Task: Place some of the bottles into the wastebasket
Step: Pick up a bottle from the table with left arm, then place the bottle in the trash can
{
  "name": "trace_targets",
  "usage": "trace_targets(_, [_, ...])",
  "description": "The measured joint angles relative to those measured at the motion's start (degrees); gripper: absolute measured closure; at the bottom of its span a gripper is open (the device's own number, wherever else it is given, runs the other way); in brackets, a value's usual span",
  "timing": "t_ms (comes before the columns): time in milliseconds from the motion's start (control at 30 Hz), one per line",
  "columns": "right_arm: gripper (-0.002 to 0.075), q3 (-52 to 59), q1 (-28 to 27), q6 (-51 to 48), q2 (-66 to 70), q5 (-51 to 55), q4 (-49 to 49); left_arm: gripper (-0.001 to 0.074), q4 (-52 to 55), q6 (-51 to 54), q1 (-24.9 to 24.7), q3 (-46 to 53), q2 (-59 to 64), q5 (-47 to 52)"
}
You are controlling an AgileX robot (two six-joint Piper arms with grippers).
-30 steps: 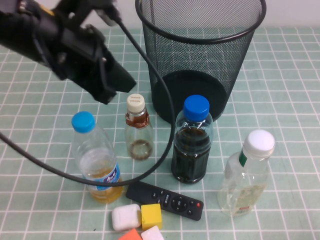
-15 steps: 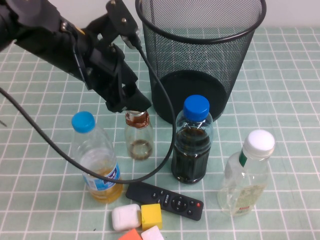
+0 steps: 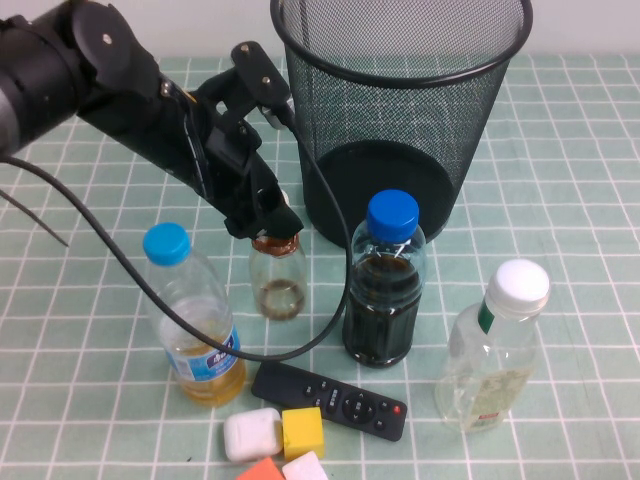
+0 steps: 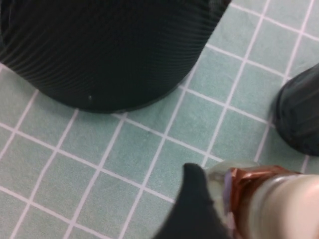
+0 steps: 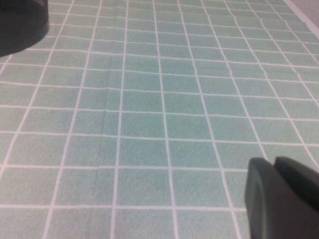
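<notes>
Between the left gripper's (image 3: 268,225) spread jaws stands the small bottle (image 3: 277,280), upright on the desk (image 3: 560,200); the jaws have just dropped over its neck, ready to grasp. Behind them sits the wastebasket (image 3: 400,110). Unseen from above, the right gripper (image 5: 279,199) rests clenched, empty.

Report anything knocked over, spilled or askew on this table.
Nothing stands out: all four bottles stand upright, including the small bottle under the open left gripper. The wastebasket is upright. Right gripper is shut, parked.
</notes>
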Motion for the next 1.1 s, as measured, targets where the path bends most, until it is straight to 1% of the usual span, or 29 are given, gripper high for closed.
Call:
trace_targets(33, [0.0734, 0.0, 0.0, 0.0, 0.0, 0.0, 0.0, 0.0264, 0.0, 0.0, 0.0, 0.0, 0.3, -0.5])
trace_targets(67, [0.0733, 0.0, 0.0, 0.0, 0.0, 0.0, 0.0, 0.0308, 0.0, 0.0, 0.0, 0.0, 0.5, -0.9])
trace_targets(133, [0.0733, 0.0, 0.0, 0.0, 0.0, 0.0, 0.0, 0.0419, 0.0, 0.0, 0.0, 0.0, 0.8, -1.3])
trace_targets(167, [0.0733, 0.0, 0.0, 0.0, 0.0, 0.0, 0.0, 0.0431, 0.0, 0.0, 0.0, 0.0, 0.8, -1.4])
trace_targets(200, [0.0733, 0.0, 0.0, 0.0, 0.0, 0.0, 0.0, 0.0422, 0.0, 0.0, 0.0, 0.0, 0.8, -1.4])
trace_targets(333, [0.0733, 0.0, 0.0, 0.0, 0.0, 0.0, 0.0, 0.0425, 0.0, -0.2, 0.0, -1.9, 0.6, 0.2])
trace_targets(433, [0.0733, 0.0, 0.0, 0.0, 0.0, 0.0, 0.0, 0.0425, 1.2, -3.5, 0.0, -5.9, -0.9, 3.6])
trace_targets(533, [0.0733, 0.0, 0.0, 0.0, 0.0, 0.0, 0.0, 0.0425, 6.0, -11.6, -0.1, -12.6, -3.2, 9.1])
trace_targets(600, [0.0733, 0.0, 0.0, 0.0, 0.0, 0.0, 0.0, 0.0425, 10.4, -17.7, -0.1, -18.9, -4.4, 13.8])
trace_targets(700, [0.0733, 0.0, 0.0, 0.0, 0.0, 0.0, 0.0, 0.0425, 15.9, -25.9, -0.1, -28.1, -5.8, 16.4])
trace_targets(767, [0.0733, 0.0, 0.0, 0.0, 0.0, 0.0, 0.0, 0.0425, 17.1, -28.7, -0.1, -33.3, -6.5, 17.1])
trace_targets(867, [0.0733, 0.0, 0.0, 0.0, 0.0, 0.0, 0.0, 0.0425, 15.7, -29.8, -0.1, -41.6, -7.2, 17.7])
trace_targets(967, [0.0734, 0.0, 0.0, 0.0, 0.0, 0.0, 0.0, 0.0425, 10.9, -28.6, -0.1, -48.7, -7.5, 17.9])
trace_targets(1100, [0.0733, 0.0, 0.0, 0.0, 0.0, 0.0, 0.0, 0.0425, 3.4, -24.5, -0.3, -51.6, -7.1, 14.7])
